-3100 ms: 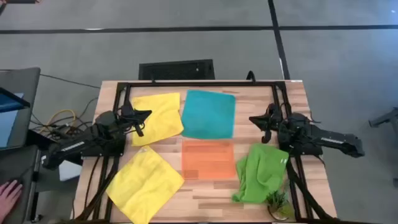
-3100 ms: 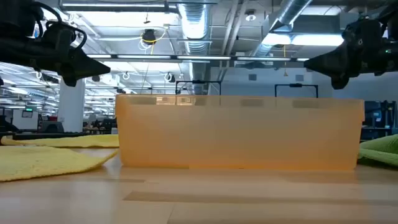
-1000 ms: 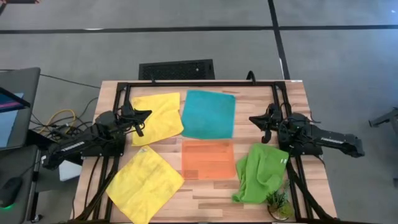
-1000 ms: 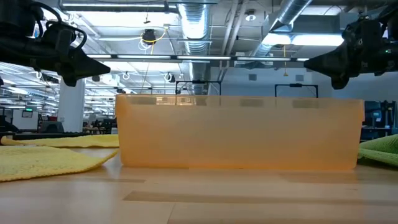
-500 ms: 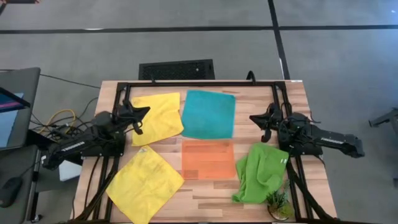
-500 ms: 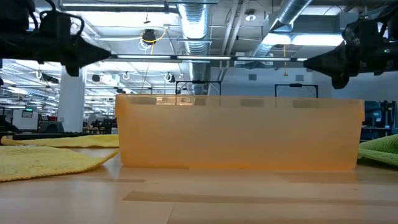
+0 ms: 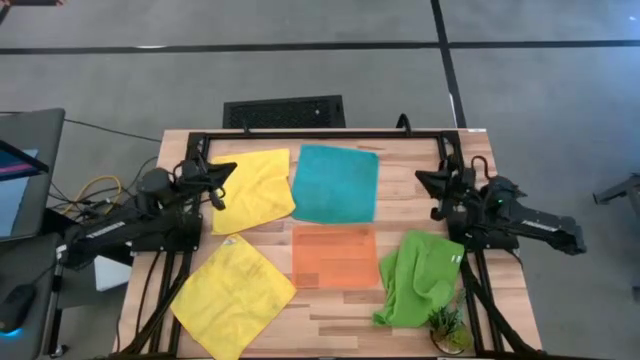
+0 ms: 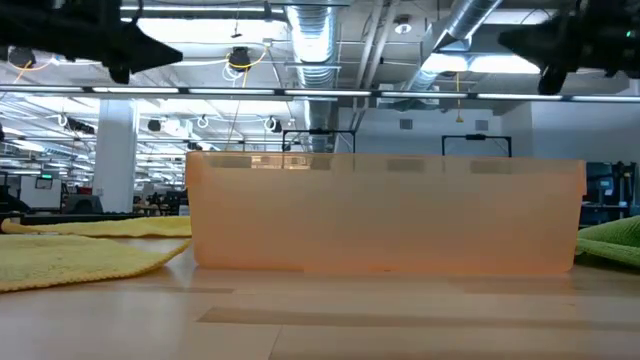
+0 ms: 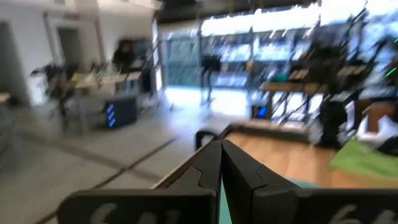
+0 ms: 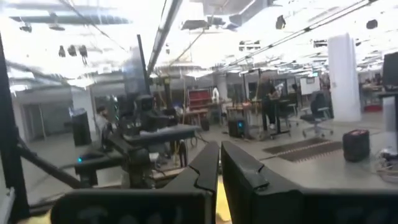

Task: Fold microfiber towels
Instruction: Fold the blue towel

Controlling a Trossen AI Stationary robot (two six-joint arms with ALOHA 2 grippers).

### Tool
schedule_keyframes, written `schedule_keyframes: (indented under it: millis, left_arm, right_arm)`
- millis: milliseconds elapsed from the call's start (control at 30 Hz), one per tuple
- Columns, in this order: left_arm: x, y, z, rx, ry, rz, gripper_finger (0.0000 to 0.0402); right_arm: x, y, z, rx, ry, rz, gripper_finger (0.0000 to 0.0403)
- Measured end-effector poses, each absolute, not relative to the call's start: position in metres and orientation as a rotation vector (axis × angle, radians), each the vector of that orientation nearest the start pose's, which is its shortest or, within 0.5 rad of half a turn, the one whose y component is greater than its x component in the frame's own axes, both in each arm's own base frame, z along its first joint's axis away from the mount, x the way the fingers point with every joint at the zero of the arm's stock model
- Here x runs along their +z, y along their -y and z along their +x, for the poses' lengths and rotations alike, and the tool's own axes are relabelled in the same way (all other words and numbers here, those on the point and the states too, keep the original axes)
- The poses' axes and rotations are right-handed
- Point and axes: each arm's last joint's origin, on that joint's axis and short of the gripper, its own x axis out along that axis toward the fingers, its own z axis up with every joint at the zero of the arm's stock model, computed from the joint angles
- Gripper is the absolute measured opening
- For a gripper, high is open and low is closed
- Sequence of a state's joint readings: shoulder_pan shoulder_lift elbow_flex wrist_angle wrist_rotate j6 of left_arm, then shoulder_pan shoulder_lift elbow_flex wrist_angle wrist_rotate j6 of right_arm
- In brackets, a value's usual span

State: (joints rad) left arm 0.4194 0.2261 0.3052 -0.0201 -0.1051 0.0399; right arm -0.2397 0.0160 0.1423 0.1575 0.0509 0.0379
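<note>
- Wooden tabletop [image 7: 330, 305], ringed by a black frame, carries four microfiber towels around a flat orange tray [image 7: 334, 255] lying near its middle; none of the four appears neatly folded, so the job seems barely begun.
- One yellow towel [image 7: 252, 188] lies spread at the far left of the table, its edge just under the left gripper [image 7: 222, 170], whose fingers are pressed shut and hold nothing.
- Beside it, the teal towel [image 7: 336, 183] lies flat and open, just beyond the tray's far edge and touching neither arm.
- At the near left, a second yellow towel [image 7: 234, 297] sits turned like a diamond, fully spread and well apart from both grippers.
- Only the lime green towel [image 7: 418, 277] is out of shape: it lies rumpled and partly doubled over at the near right, close to a small plant [image 7: 446, 323] at the table's edge — a crumple, by the look of it, not a finished fold.
- Above and beyond it, the right gripper [image 7: 425, 180] hangs in the air, its fingers nearly together with a narrow gap, gripping no cloth.
- From table height the tray's wall fills the middle of the scene, with both arms raised high over it.
- All four folds look left to do.
</note>
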Motion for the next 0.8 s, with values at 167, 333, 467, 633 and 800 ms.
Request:
schedule_keyframes:
  millis: [167,333,467,633,800]
  left_arm:
    - [0.273,-0.053,0.108,0.562,-0.135,0.006,0.0]
    - [0.293,-0.067,0.135,0.629,-0.248,-0.052,0.0]
    - [0.299,-0.077,0.154,0.677,-0.323,-0.1,0.0]
    - [0.302,-0.084,0.17,0.687,-0.335,-0.165,0.0]
    - [0.303,-0.086,0.175,0.703,-0.317,-0.252,0.0]
  right_arm:
    - [0.255,0.02,0.076,-0.288,0.198,-0.015,0.0044]
    - [0.28,0.023,0.078,-0.362,0.057,0.165,0.0044]
    - [0.291,0.028,0.086,-0.41,-0.016,0.32,0.0044]
    - [0.302,0.03,0.095,-0.406,0.035,0.529,0.0044]
    - [0.304,0.031,0.099,-0.397,0.063,0.598,0.0044]
